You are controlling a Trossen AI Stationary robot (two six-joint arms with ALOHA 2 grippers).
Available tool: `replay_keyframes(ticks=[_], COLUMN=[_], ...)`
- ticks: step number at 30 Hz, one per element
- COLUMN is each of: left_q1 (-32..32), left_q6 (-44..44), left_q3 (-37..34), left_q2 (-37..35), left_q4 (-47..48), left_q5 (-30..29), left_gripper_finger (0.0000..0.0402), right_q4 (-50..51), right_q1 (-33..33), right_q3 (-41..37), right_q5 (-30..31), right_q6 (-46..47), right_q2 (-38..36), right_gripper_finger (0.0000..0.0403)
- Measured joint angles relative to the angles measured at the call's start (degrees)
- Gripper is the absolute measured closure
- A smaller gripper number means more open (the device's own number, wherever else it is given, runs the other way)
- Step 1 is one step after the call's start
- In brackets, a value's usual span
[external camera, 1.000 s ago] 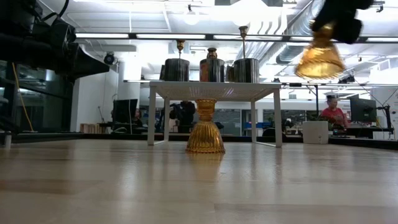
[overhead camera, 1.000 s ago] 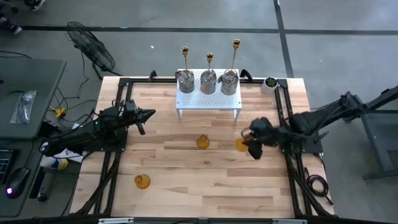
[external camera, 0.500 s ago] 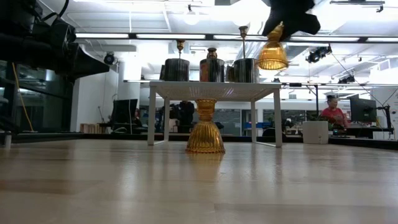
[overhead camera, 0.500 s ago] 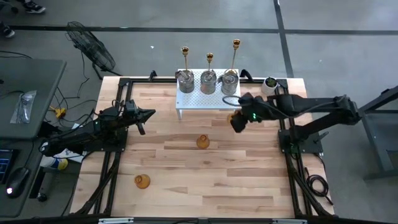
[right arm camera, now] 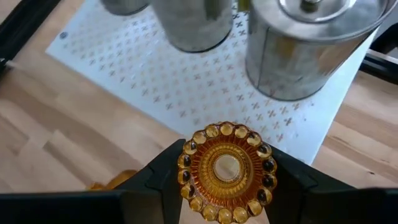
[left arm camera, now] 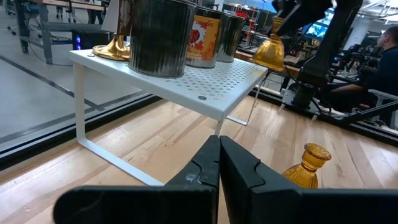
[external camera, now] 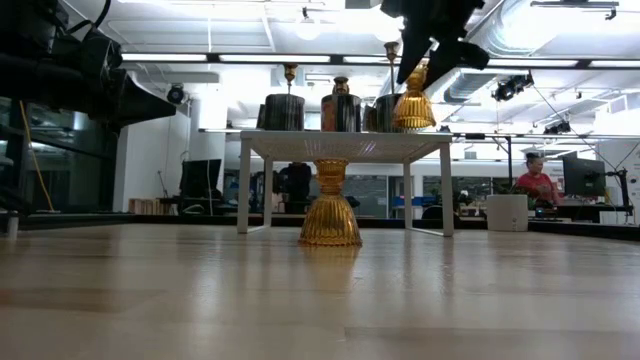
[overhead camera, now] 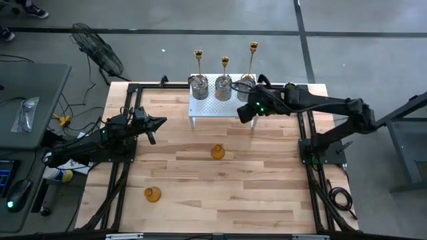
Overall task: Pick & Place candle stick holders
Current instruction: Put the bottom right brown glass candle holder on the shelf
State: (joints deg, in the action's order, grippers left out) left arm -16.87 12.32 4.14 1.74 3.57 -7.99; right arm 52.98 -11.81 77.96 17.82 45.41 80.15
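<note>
My right gripper (overhead camera: 245, 111) is shut on one amber glass candle stick holder (external camera: 413, 105) and holds it just above the front right corner of the white perforated shelf (overhead camera: 215, 109). On the shelf stand three silver jars (overhead camera: 223, 87) with three gold sticks (overhead camera: 225, 64) behind them. Two more amber holders rest on their wide feet on the table, one mid-table (overhead camera: 217, 152) and one near left (overhead camera: 153, 194). My left gripper (overhead camera: 160, 122) stays shut at the table's left, holding nothing. My right gripper pinches the amber holder's upper part (right arm camera: 227, 169) between its two fingers (right arm camera: 163, 177), one on either side. The fingers slant down, coming from the table's right side. The holder hangs below them, wide foot (external camera: 413, 118) down, lifted clear of the shelf top.
A small green plant in a white pot (overhead camera: 289, 89) stands at the far right corner. The right silver jar (right arm camera: 305, 46) is close behind the held holder. Black frame rails run along the table's left and right sides. People sit in the room beyond.
My right gripper has carried the amber holder from over the table's right middle toward the far edge and leftward, rising a little and rolling as it went. The holder now hangs over the shelf's front right corner, still held.
</note>
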Motion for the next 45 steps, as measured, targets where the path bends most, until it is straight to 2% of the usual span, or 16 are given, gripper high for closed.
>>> replay_keyframes(ticks=[19, 45], left_q1=[0.0, 0.0], left_q6=[0.0, 0.0], left_q3=[0.0, 0.0], left_q2=[0.0, 0.0], left_q4=[0.0, 0.0], left_q5=[0.0, 0.0], left_gripper_finger=[0.0402, 0.0402], right_q4=[-0.1, -4.8], right_q1=[-6.2, -6.7], right_q3=[0.7, 0.7], right_q5=[1.1, 0.1], right_q6=[-0.1, -0.7], right_q2=[2.9, 4.2], right_gripper_finger=[0.0248, 0.023])
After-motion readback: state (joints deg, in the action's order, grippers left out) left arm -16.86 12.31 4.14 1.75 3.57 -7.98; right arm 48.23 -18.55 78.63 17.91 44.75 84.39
